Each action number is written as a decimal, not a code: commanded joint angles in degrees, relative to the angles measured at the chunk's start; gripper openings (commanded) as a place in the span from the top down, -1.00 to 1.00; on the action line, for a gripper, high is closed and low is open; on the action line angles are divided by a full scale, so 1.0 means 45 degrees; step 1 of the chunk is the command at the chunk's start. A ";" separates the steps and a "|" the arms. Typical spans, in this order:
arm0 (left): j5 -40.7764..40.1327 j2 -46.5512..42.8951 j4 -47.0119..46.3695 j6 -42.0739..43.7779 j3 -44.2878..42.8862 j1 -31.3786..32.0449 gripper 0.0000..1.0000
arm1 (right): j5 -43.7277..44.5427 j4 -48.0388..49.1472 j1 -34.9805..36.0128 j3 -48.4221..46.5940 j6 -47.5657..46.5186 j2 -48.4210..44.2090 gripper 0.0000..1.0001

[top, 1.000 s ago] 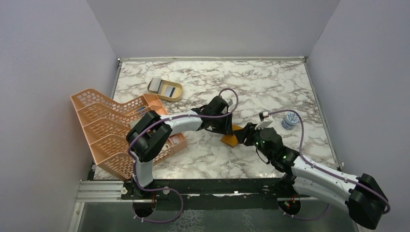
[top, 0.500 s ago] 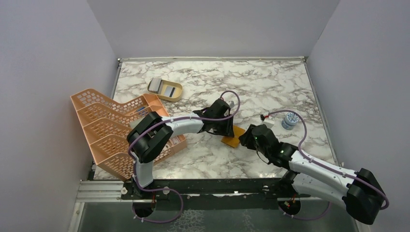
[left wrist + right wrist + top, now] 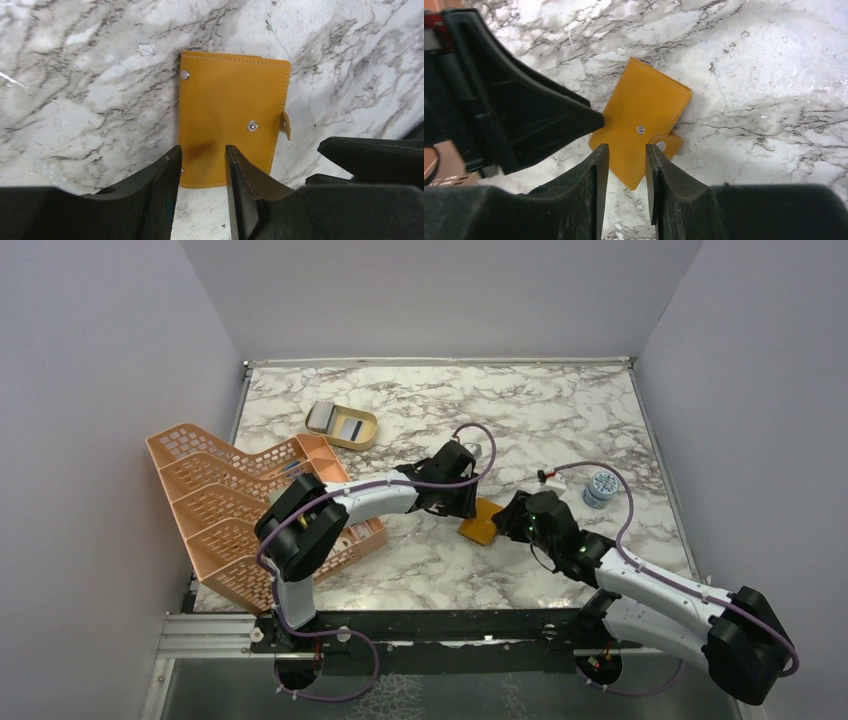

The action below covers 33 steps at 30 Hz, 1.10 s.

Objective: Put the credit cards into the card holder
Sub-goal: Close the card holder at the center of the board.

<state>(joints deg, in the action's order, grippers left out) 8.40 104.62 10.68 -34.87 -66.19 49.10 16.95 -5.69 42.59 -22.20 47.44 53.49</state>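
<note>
Centrally on the marble table (image 3: 560, 410), the card holder (image 3: 482, 523) lies folded shut and flat, its snap tab on the right edge, with the left gripper (image 3: 466, 504) just over its far-left side and the right gripper (image 3: 511, 523) just over its near-right side. Each gripper's jaws stand at a narrow gap with nothing between them, the orange leather (image 3: 230, 115) showing through the gap in both wrist views. Well apart at the far left, the credit cards (image 3: 335, 422) rest in a tan dish (image 3: 368, 432), beyond the peach rack (image 3: 215, 510).
</note>
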 commanded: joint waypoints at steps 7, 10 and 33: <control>0.2375 0.0316 -0.1353 0.0858 -0.0735 -0.0015 0.73 | -0.1559 0.0242 -0.1371 0.0656 0.0020 -0.0303 0.35; 0.2629 0.0839 -0.1747 0.0797 -0.0638 -0.0025 0.88 | -0.1769 0.0295 -0.1445 0.0764 0.0172 -0.0317 0.36; 0.0867 0.1087 -0.1459 0.0413 -0.0009 -0.0036 0.88 | -0.2292 0.2667 -0.1476 0.1240 0.0789 0.1061 0.41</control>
<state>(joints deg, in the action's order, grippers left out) 15.49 110.56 3.03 -32.71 -67.92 48.99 7.42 1.26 36.25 -16.73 51.40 57.43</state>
